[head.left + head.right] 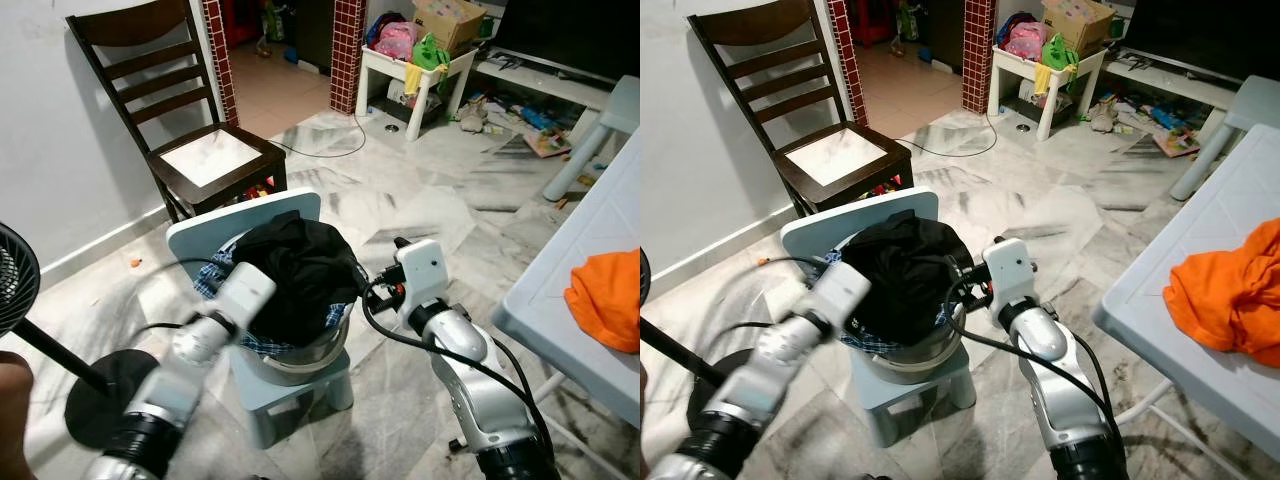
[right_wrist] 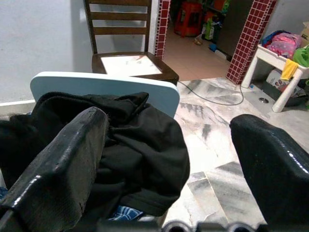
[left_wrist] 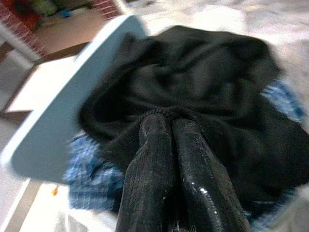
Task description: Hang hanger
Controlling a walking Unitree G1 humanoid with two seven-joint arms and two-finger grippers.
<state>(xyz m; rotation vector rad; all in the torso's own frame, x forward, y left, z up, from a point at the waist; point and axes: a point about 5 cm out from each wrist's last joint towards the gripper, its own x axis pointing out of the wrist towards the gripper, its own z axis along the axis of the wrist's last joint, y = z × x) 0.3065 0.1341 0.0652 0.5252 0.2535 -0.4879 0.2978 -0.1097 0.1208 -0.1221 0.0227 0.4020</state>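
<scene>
A black garment (image 1: pixel 300 265) lies heaped on blue plaid cloth (image 1: pixel 212 278) in a metal basin (image 1: pixel 300 362). The basin stands on a small pale blue chair (image 1: pixel 215 228). My left gripper (image 3: pixel 166 121) is shut, its tips buried in a fold of the black garment on the near left side of the pile. My right gripper (image 2: pixel 169 145) hangs open just right of the pile, level with the garment's edge, with nothing between its fingers (image 2: pixel 63 159).
A dark wooden chair (image 1: pixel 200 150) stands by the wall behind. A black floor fan (image 1: pixel 40 330) is at the left. A white table (image 1: pixel 590 270) with an orange cloth (image 1: pixel 610 295) is at the right. A low white table (image 1: pixel 415 70) with toys and a floor cable (image 1: pixel 340 145) lie farther back.
</scene>
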